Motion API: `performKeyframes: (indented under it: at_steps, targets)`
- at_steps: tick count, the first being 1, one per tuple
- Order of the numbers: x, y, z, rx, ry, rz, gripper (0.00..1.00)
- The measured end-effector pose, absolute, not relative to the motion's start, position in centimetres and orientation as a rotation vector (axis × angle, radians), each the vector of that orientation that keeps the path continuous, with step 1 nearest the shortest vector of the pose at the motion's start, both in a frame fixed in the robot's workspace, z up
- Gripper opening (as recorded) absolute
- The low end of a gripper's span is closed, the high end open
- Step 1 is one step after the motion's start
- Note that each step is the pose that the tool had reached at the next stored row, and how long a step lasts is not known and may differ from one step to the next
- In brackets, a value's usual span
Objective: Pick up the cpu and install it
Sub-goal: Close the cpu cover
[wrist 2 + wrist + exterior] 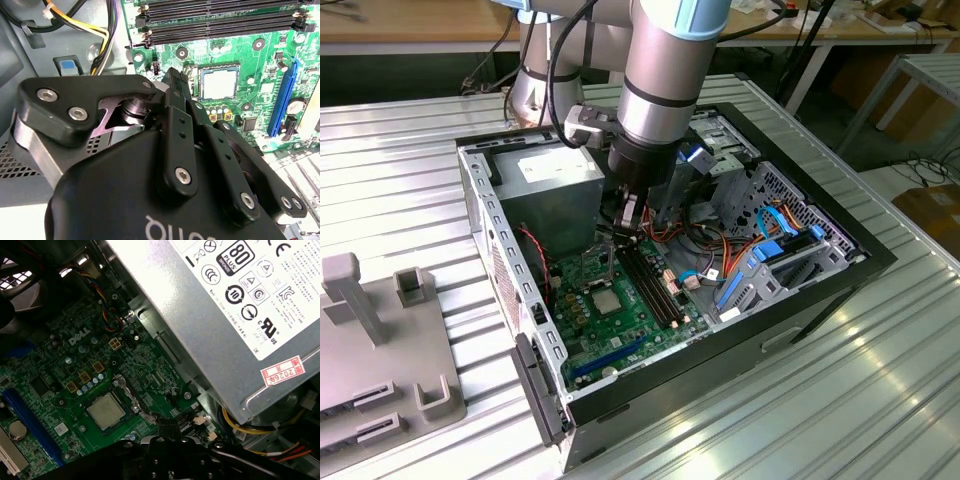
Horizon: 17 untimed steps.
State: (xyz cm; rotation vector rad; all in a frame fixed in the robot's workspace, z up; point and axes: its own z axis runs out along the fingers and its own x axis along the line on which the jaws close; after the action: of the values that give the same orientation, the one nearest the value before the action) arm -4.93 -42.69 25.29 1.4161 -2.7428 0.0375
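Hovering over the board (195,52), I am keeping my gripper (172,75) low, just off one end of the memory slots (220,22). Its fingers (178,125) are looking closed tip to tip, and nothing is showing between them.

The cpu (218,82) is lying flat in its socket (201,82), just beside the slots and apart from my fingertips. I cannot tell whether it is latched down.

I am judging the risks from this closeness. My tips are sitting near the socket's edge and the small parts around it, so a sideways drift could be knocking a capacitor or catching the metal frame. A push on a cpu that is sitting slightly skewed could be bending contacts underneath. The wires (100,35) running past the slots' end are hanging near my body and could snag if I am turning.
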Motion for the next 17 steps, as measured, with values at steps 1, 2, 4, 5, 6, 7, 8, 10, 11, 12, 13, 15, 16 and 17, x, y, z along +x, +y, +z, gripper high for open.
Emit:
performKeyframes:
  at_steps: [1, 2, 4, 5, 6, 7, 8, 10, 11, 12, 13, 15, 16, 17]
  targets:
    - [-4.93, -42.69, 25.29, 1.416, -2.743, 0.038, 0.11]
    - [-4.93, -42.69, 25.29, 1.416, -2.743, 0.038, 0.11]
    - [-4.93, -42.69, 25.29, 1.418, -2.742, 0.038, 0.11]
    - [-4.93, -42.69, 25.29, 1.42, -2.741, 0.038, 0.11]
    - [-4.94, -42.69, 25.29, 1.424, -2.739, 0.038, 0.11]
    - [-4.95, -42.7, 25.29, 1.431, -2.735, 0.038, 0.11]
    - [-4.97, -42.71, 25.29, 1.442, -2.729, 0.038, 0.11]
    - [-5.01, -42.74, 25.29, 1.462, -2.719, 0.039, 0.11]
    - [-5.04, -42.75, 25.29, 1.47, -2.715, 0.039, 0.11]
    - [-5.05, -42.75, 25.29, 1.479, -2.71, 0.039, 0.11]
    - [-5.05, -42.76, 25.3, 1.485, -2.706, 0.04, 0.11]
    - [-5.06, -42.77, 25.33, 1.493, -2.703, 0.04, 0.11]
    - [-5.06, -42.77, 25.36, 1.493, -2.702, 0.04, 0.11]
    - [-5.06, -42.77, 25.42, 1.493, -2.702, 0.04, 0.11]
